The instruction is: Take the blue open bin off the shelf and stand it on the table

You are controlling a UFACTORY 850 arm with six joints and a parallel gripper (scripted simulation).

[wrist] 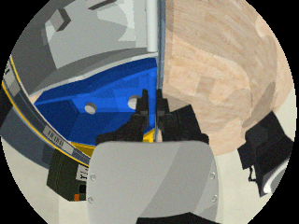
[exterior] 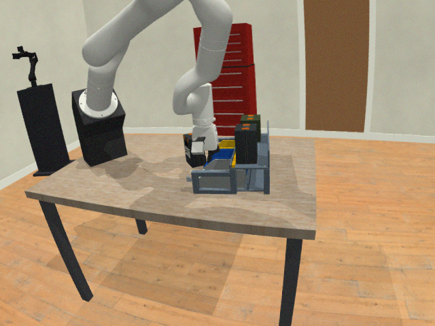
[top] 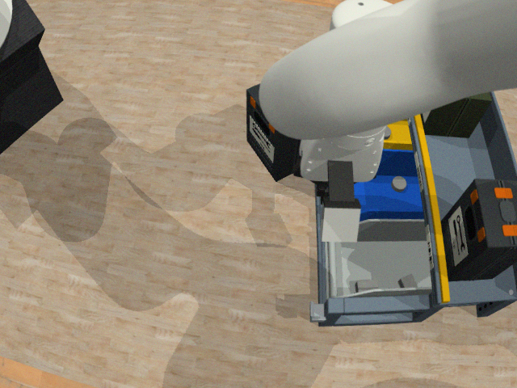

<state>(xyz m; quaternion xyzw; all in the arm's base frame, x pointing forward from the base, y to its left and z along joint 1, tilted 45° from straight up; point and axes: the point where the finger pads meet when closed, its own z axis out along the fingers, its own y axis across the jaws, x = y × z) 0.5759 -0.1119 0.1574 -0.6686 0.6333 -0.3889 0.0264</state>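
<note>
Blue open bin (top: 388,202) (exterior: 223,154) (wrist: 61,112), one, on the shelf (top: 376,305) (exterior: 214,172) (wrist: 162,42); claw (top: 321,190) (exterior: 211,155) (wrist: 151,97) clamped on its front wall.
Bin below the claw, between one grey bin (top: 388,263) (exterior: 219,164) (wrist: 93,28) and one yellow bin (top: 398,144) (exterior: 226,143) (wrist: 84,149); two round parts inside, visible from the wrist. Black cases, two: one upright on the shelf's upper level (top: 463,267) (exterior: 245,143), one on the table (top: 266,141) (exterior: 192,155). Green case (top: 459,116) (exterior: 257,128) (wrist: 65,177), one, upper level. Table (top: 208,271) (exterior: 168,196) (wrist: 210,56), wood-grained, dark legs. Room: pale walls, plank floor, red cabinet (exterior: 235,94), brown door (exterior: 336,63).
</note>
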